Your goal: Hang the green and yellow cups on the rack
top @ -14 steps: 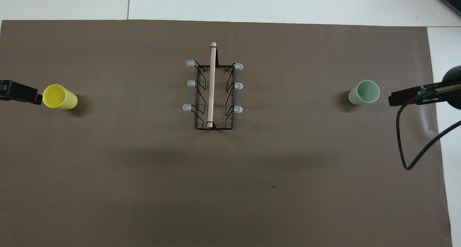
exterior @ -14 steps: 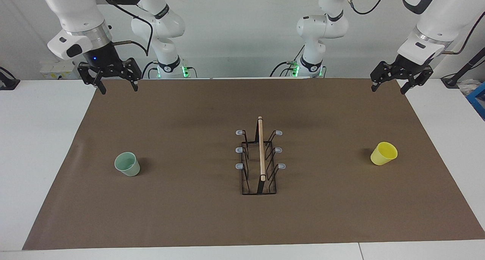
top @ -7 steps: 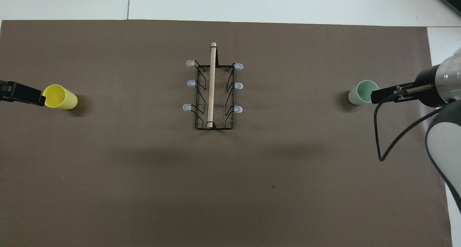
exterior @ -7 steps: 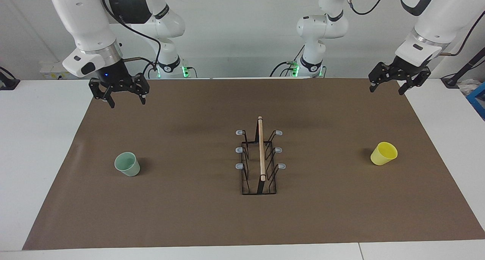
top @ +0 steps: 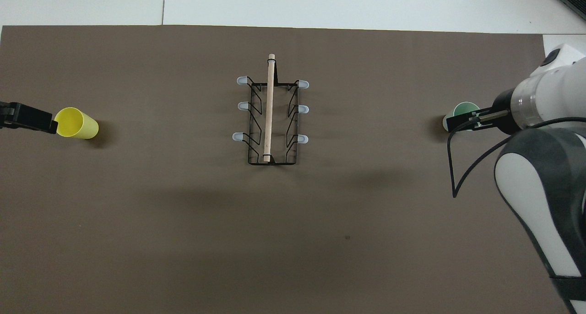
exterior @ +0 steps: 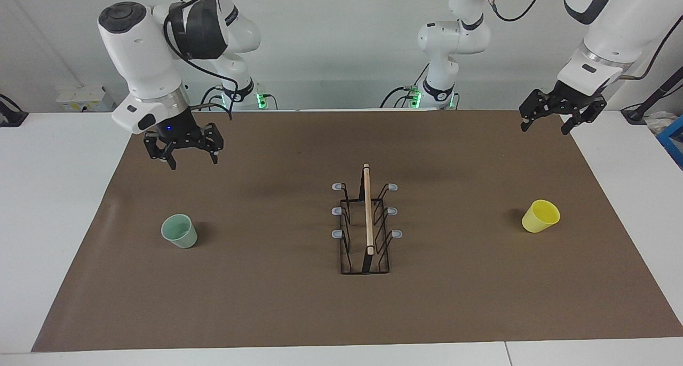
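even, bright light from above, no glare on the brown mat (exterior: 267, 302). soft shadows sit beside the cups and rack (exterior: 365, 222). both views are sharp throughout.

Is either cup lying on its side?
No, the yellow cup, toward the left arm's end of the table, stands upright with its mouth up. The green cup stands upright, mouth up.

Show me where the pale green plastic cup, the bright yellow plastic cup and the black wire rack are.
pale green plastic cup (exterior: 179, 231), facing view, inside of the mouth.
bright yellow plastic cup (exterior: 540, 215), facing view, inner wall.
black wire rack (exterior: 367, 211), facing view, wooden top rod.
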Motion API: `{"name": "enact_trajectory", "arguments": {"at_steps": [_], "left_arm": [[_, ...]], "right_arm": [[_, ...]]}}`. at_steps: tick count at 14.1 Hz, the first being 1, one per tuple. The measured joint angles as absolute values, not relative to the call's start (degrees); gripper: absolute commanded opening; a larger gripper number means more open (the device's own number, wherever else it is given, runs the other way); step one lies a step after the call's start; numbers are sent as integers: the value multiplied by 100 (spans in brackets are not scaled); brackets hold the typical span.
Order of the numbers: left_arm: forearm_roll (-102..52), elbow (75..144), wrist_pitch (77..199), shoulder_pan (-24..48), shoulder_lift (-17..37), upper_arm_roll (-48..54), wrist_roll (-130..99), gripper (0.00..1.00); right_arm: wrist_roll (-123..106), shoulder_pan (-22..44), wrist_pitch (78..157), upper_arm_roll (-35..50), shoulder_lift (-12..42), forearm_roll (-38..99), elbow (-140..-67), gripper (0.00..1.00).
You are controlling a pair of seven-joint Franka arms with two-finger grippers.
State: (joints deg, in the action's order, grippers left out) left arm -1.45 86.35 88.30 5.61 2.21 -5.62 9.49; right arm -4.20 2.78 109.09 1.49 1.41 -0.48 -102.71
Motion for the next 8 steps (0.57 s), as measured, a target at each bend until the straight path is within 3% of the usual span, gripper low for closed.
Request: {"name": "enact_trajectory", "arguments": {"at_steps": [4, 8], "left_arm": [[-146, 8672, 8842, 559, 292, -587, 913, 100], [-228, 8560, 8985, 565, 722, -758, 824, 100]], "right_arm": [[-421, 355, 11064, 150, 465, -287, -10354, 100], [-704, 603, 11017, 154, 733, -1124, -10372, 100]]}}
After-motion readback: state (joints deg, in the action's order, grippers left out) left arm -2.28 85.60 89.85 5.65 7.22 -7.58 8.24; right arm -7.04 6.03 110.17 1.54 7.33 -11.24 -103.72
